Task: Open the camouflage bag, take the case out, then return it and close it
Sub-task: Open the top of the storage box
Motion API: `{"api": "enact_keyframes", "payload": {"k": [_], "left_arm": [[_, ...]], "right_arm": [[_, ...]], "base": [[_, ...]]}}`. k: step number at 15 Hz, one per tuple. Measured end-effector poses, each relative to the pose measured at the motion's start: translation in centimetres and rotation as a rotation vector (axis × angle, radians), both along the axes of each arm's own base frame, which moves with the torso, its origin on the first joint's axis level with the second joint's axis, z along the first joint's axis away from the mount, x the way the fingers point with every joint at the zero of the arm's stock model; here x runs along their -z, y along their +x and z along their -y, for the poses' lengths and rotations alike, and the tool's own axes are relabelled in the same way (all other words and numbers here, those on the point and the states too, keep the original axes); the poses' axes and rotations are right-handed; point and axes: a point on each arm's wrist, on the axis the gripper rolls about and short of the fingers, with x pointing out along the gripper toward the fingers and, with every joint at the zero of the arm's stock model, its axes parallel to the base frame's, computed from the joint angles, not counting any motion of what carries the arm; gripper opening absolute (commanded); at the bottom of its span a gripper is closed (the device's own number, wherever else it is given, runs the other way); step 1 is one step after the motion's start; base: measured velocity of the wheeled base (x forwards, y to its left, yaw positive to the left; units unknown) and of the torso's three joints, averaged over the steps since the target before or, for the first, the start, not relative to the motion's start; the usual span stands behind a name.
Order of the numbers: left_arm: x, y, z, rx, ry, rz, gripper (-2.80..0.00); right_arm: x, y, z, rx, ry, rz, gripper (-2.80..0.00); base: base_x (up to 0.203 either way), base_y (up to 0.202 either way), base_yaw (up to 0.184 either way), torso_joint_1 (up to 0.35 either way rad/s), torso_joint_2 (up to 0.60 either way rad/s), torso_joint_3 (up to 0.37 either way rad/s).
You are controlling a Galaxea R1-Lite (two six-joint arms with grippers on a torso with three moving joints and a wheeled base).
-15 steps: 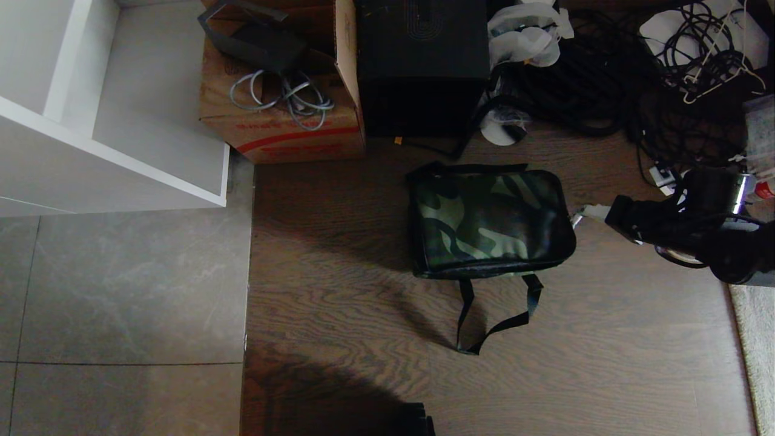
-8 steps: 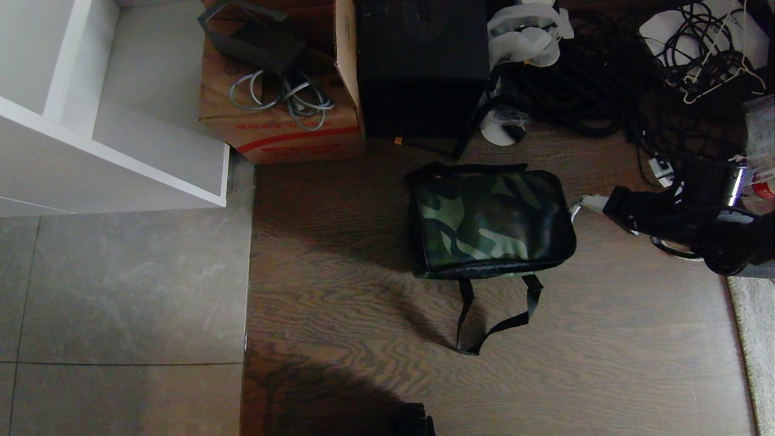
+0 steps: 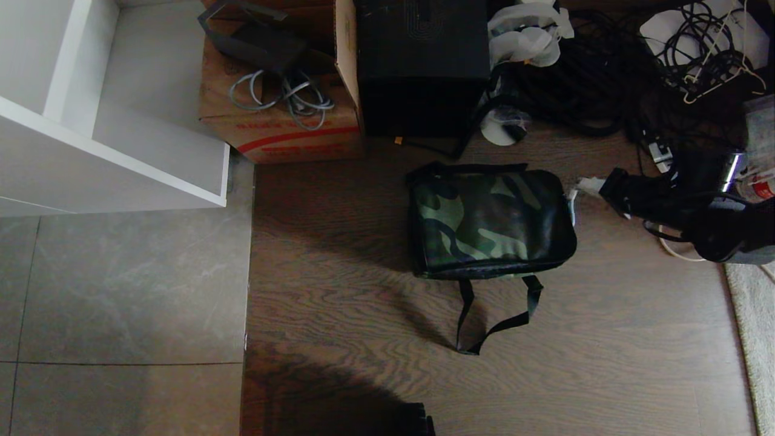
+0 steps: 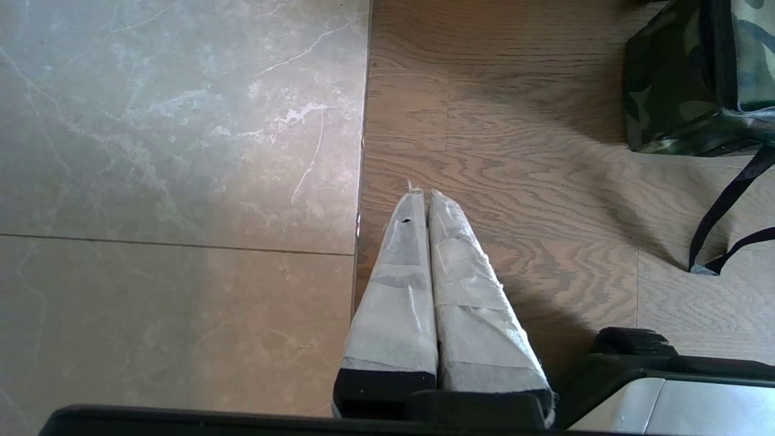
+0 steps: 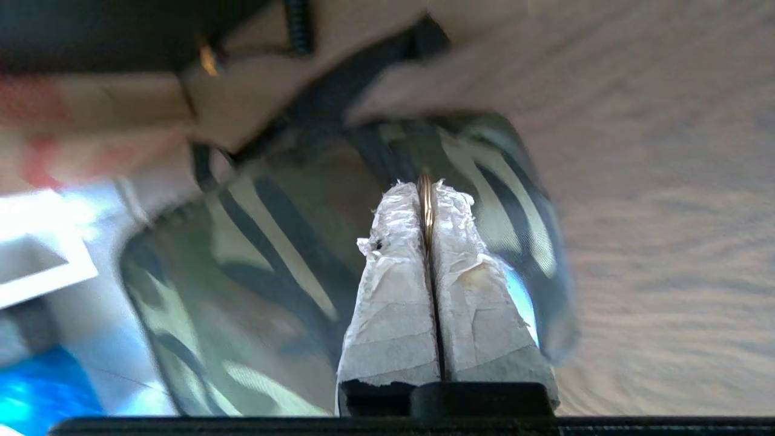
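Note:
The camouflage bag lies on the wood floor with its lid down, and its black strap trails toward me. At the bag's right end my right gripper is shut on a thin metal zipper ring, pinched between its taped pads. The right wrist view looks along the camouflage bag from that end, with my right gripper in front of it. A pale sliver shows along the bag's right edge. The case is hidden. My left gripper hangs shut and empty over the floor, left of the bag.
Behind the bag stand a brown cardboard box with a red stripe and a plain black box. Tangled black cables fill the back right. A white shelf unit stands at the left, and a pale rug edge lies at the right.
My right gripper has slid along the bag's right end toward the far side, still pinching the ring. The pale sliver at that edge has appeared. The bag and left arm stayed put.

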Motion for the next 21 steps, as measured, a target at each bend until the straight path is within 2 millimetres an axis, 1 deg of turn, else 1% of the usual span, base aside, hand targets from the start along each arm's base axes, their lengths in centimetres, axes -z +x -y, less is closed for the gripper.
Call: {"api": "enact_keyframes", "payload": {"k": [4, 9, 15, 18, 21], "left_arm": [[0.0, 0.0, 0.0, 0.000, 0.000, 0.000, -2.80], [0.0, 0.0, 0.0, -0.001, 0.000, 0.000, -2.80], [0.0, 0.0, 0.0, -0.001, 0.000, 0.000, -2.80], [0.0, 0.0, 0.0, -0.001, 0.000, 0.000, -2.80], [0.0, 0.0, 0.0, -0.001, 0.000, 0.000, -2.80]], "right_arm": [[-0.5, 0.8, -0.3, -0.006, 0.016, 0.022, -2.80], [-0.8, 1.6, -1.7, 0.045, 0.023, 0.048, -2.80], [-1.6, 2.5, -1.7, 0.074, 0.023, 0.092, -2.80], [-2.1, 2.7, -1.8, 0.076, 0.082, 0.089, -2.80], [-2.4, 2.8, -2.6, 0.096, 0.104, 0.092, -2.80]], "base": [[0.000, 0.000, 0.000, 0.000, 0.00, 0.000], [0.000, 0.000, 0.000, 0.000, 0.00, 0.000], [0.000, 0.000, 0.000, 0.000, 0.00, 0.000], [0.000, 0.000, 0.000, 0.000, 0.00, 0.000], [0.000, 0.000, 0.000, 0.000, 0.00, 0.000]]}}
